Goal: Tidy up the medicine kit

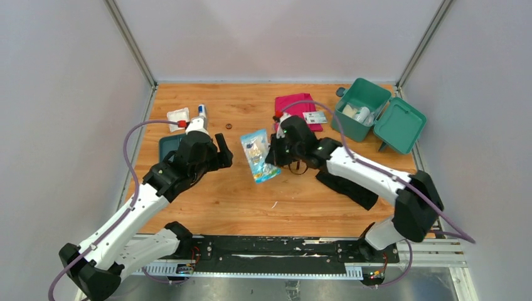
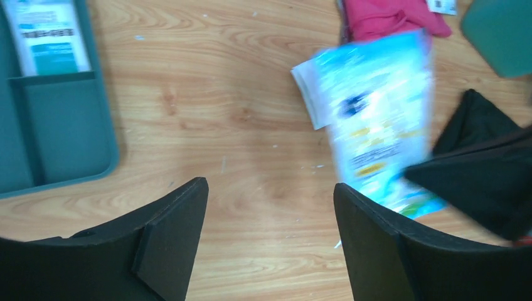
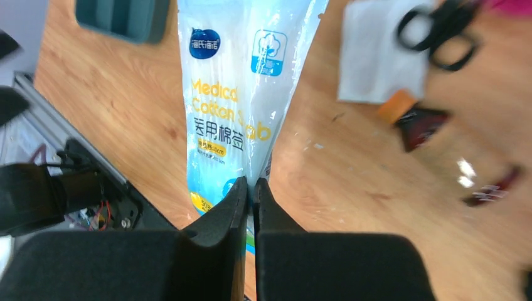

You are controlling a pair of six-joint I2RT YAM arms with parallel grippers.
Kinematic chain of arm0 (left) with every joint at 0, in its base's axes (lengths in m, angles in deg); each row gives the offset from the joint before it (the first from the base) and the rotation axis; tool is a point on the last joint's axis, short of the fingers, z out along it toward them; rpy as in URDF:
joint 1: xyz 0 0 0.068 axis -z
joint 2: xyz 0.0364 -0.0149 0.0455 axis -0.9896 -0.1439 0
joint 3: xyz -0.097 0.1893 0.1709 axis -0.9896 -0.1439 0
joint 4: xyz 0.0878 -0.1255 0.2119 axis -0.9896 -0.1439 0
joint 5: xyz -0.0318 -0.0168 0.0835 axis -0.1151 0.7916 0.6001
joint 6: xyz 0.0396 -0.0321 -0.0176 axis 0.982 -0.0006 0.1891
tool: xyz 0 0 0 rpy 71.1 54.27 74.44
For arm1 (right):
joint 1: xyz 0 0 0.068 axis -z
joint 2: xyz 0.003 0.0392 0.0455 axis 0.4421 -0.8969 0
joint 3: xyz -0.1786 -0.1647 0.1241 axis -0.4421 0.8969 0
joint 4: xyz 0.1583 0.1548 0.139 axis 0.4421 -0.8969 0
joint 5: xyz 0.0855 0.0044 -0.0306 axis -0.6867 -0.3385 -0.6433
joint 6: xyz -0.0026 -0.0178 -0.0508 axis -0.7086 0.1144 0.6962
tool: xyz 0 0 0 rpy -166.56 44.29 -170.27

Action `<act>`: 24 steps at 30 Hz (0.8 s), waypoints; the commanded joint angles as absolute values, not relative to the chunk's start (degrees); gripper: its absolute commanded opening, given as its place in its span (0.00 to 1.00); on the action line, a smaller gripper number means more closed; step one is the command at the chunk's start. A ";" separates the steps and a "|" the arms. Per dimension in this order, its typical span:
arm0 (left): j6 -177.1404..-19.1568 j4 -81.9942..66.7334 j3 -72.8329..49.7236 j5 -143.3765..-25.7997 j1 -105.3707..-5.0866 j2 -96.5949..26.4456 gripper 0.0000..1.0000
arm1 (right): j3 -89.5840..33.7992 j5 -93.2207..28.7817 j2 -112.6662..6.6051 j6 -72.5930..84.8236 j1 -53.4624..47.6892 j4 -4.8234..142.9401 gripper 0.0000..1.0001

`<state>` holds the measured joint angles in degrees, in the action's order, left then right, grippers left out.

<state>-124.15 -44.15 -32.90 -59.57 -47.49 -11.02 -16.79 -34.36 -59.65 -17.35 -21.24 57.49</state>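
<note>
A blue-and-white bag of medical cotton swabs (image 1: 257, 154) is held up over the middle of the table, with my right gripper (image 1: 271, 158) shut on its edge. In the right wrist view the shut jaws (image 3: 253, 188) pinch the bag (image 3: 232, 94) by its lower end. My left gripper (image 1: 223, 154) is open and empty just left of the bag. In the left wrist view the gripper (image 2: 270, 213) is over bare wood, with the blurred bag (image 2: 376, 125) to its upper right. The green kit box (image 1: 361, 110) stands open at the back right, with items inside it.
The box lid (image 1: 399, 124) lies beside the box. A teal tray (image 1: 168, 147) is at the left, and a white packet (image 1: 177, 117) and a tube (image 1: 202, 113) lie behind it. A pink cloth (image 1: 295, 105) lies at the back. Black scissors (image 3: 439, 31) and a white packet (image 3: 376, 63) lie near it.
</note>
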 commanded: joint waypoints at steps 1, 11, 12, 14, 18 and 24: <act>-120.46 -53.19 -31.18 -53.49 -47.71 -8.50 0.81 | -20.48 -24.92 -50.36 -12.25 -13.93 50.16 0.00; -114.26 -56.59 -28.46 -48.72 -47.72 -6.94 0.93 | -24.16 -11.37 -44.88 -17.12 17.31 46.10 0.00; -113.30 -56.66 -28.17 -48.32 -47.71 -7.25 0.93 | -25.13 -10.95 -46.34 -17.94 19.43 46.14 0.00; -111.60 -56.67 -27.86 -46.97 -47.73 -8.07 0.93 | -27.73 -11.83 -49.95 -19.77 23.37 46.27 0.00; -108.82 -56.67 -27.18 -43.75 -47.72 -10.31 0.93 | -34.14 -15.78 -59.68 -22.38 29.67 46.27 0.00; -106.18 -55.77 -28.02 -41.95 -47.72 -13.14 0.94 | -42.65 -20.77 -71.64 -22.77 33.32 46.08 0.00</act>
